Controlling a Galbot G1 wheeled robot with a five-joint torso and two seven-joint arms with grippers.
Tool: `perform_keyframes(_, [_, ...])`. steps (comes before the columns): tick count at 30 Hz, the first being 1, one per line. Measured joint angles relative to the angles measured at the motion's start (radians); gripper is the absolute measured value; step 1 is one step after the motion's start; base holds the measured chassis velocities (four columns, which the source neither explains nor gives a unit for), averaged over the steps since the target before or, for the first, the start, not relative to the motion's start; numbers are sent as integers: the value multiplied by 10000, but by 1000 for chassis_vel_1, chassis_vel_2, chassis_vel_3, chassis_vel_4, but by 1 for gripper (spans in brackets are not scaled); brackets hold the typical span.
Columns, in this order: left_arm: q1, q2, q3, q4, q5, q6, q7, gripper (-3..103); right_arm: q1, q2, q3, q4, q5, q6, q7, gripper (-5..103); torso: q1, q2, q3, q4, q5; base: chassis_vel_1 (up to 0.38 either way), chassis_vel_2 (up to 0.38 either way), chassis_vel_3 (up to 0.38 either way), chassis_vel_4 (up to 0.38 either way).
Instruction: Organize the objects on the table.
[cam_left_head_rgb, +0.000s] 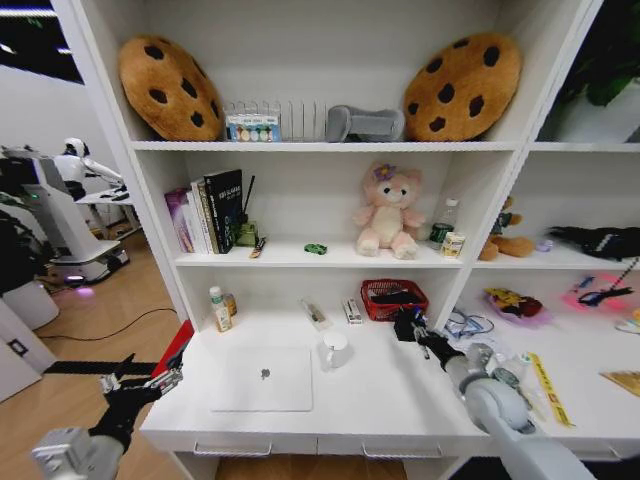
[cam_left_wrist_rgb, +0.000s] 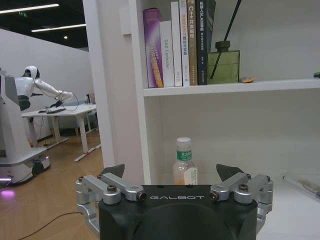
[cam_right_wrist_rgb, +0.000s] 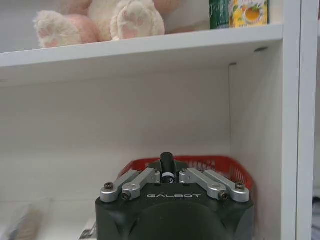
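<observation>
Right gripper (cam_right_wrist_rgb: 167, 176), clamped on a black pen (cam_right_wrist_rgb: 166, 167), hovers before the red basket (cam_left_head_rgb: 393, 298); a white mug (cam_left_head_rgb: 334, 349) stands beside the laptop (cam_left_head_rgb: 263, 378) on the table (cam_left_head_rgb: 380, 400). Left gripper (cam_left_wrist_rgb: 170, 172) spread wide at the table's left edge.

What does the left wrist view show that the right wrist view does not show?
Left wrist view alone: the open left tool, a row of books, a small bottle with a white cap on the desk, and a green diffuser.

Right wrist view alone: the right tool shut on a black pen, a red basket behind it, and the feet of a pink plush on the shelf above.

Both: white shelving above the desk.
</observation>
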Motion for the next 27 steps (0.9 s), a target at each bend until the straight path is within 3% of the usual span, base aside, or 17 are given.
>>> perform_keyframes(5, [0,0,0,0,0,0,0,100,671,-33,-245,-549,-62,362,367,12,0,0,-1,-3,-1,0,0,0,0])
perform_keyframes(6, [0,0,-1,0,0,0,-1,100,1010,-40,-366,-991,-80,761,444,12,-1,1,-2,0,-3,0,0,0,0])
perform_keyframes(16, [0,0,0,0,0,0,-1,100,1888,-114,-657,-2531,-680,1927,290,12,-2,2,-1,-3,-3,0,0,0,0])
perform_keyframes(27, [0,0,0,0,0,0,-1,100,2704,368,-1395,-3459,-1184,2934,486,12,-3,3,-2,-1,-2,0,0,0,0])
